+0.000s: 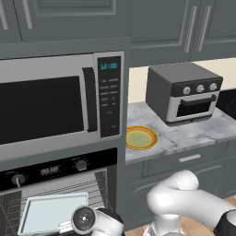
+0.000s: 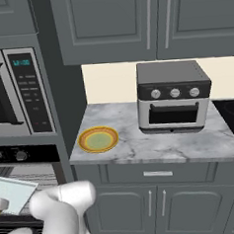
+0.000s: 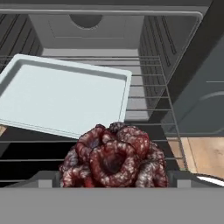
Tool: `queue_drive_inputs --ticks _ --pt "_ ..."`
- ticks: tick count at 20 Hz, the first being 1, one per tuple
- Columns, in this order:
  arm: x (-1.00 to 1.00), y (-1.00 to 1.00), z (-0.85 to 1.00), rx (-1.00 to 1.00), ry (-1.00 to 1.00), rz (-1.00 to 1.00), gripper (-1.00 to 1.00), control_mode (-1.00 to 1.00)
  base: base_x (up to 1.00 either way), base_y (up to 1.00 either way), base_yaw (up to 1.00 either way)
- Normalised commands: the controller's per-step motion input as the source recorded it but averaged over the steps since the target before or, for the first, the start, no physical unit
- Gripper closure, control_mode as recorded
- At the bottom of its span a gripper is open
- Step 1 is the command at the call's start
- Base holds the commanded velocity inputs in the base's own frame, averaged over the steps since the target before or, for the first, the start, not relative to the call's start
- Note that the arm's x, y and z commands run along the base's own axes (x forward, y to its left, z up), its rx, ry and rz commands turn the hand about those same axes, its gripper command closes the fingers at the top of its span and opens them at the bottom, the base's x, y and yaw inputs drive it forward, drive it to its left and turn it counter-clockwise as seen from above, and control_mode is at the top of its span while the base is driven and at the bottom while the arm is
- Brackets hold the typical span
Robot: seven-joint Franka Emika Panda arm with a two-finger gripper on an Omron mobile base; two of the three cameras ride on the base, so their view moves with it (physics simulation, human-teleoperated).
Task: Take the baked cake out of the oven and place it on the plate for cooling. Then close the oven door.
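Note:
The baked cake (image 3: 114, 157), dark reddish-brown and knobbly, is held above the front of the oven's wire rack (image 3: 153, 105). It is in my gripper (image 3: 113, 181), whose jaws are closed on either side of it. In the left base view my gripper (image 1: 69, 225) reaches into the oven (image 1: 50, 171) below the black control panel. The oven cavity is open and the oven door is out of view. On the marble counter lies the plate (image 1: 141, 137) (image 2: 98, 139), yellow-rimmed with a pale green centre.
A pale blue-grey baking tray (image 3: 65, 98) (image 1: 53, 212) lies on the rack just behind the cake. The silver microwave (image 1: 46, 106) is above the oven. A grey toaster oven (image 1: 184, 92) (image 2: 173, 95) stands on the counter (image 2: 155, 146) right of the plate.

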Motion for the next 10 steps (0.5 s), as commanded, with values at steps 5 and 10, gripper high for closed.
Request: queue_drive_inputs --ticks 5,10 --pt "-0.3 -0.44 0.52 0.03 0.0 -0.1 1.0 -1.0 0.0 0.0 0.0" --pt "-0.32 -0.49 0.44 0.0 0.0 -0.11 1.0 -1.0 0.0 0.0 0.0"
